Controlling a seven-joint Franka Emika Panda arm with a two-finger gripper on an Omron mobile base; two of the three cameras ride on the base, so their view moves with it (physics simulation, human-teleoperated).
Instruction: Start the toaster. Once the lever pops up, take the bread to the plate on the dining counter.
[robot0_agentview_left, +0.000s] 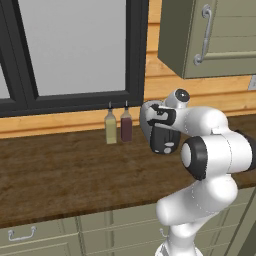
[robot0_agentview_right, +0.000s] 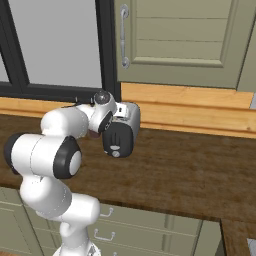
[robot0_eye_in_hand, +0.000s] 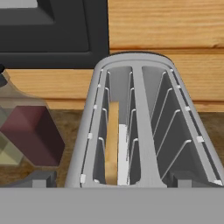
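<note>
A silver toaster (robot0_eye_in_hand: 140, 131) with a dark end face (robot0_agentview_right: 119, 137) stands on the wooden counter by the back wall. The bread (robot0_eye_in_hand: 113, 144), a tan slice, stands upright deep in its left slot, while the right slot is empty. My gripper (robot0_eye_in_hand: 112, 180) hovers just above the toaster's near end, looking down into the slots. It is open, with one fingertip (robot0_eye_in_hand: 39, 179) to each side and nothing between them. In the base views my hand (robot0_agentview_left: 159, 117) sits over the toaster. I cannot make out the lever. The plate and the dining counter are out of view.
Two bottles stand left of the toaster against the wall, one olive (robot0_agentview_left: 111, 128) and one dark red (robot0_agentview_left: 126, 125). A dark-framed window (robot0_agentview_left: 75, 50) is behind them and a wall cabinet (robot0_agentview_left: 210, 35) hangs above right. Drawers with handles (robot0_agentview_left: 22, 234) front this counter.
</note>
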